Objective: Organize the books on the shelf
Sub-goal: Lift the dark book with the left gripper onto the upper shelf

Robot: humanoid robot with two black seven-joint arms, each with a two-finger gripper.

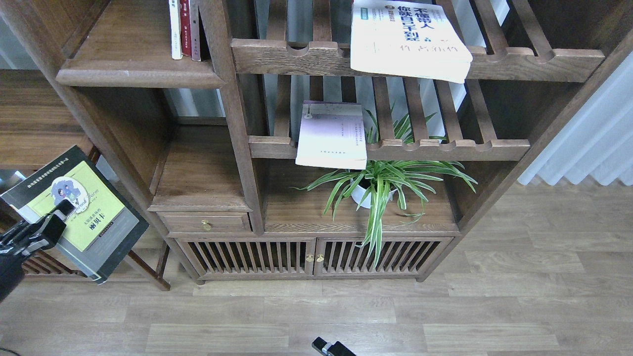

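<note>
My left gripper (58,211) is shut on the black-edged yellow-green book (86,217). It holds the book in the air at the far left, tilted, in front of a low side rack and well below the shelf (133,76). The shelf is the solid board with a rounded front edge at the upper left. The large white book with a blue title (408,42) lies on the top slatted rack. The pale lavender-white book (332,136) lies on the lower slatted rack and overhangs its front rail. Only a small dark tip of my right gripper (330,348) shows at the bottom edge.
Thin white, red and dark spines (185,29) stand upright at the shelf's right end against a post. A spider plant in a white pot (378,185) stands under the lavender book. A drawer (205,223) and slatted cabinet doors (311,257) are below. A wooden floor lies in front.
</note>
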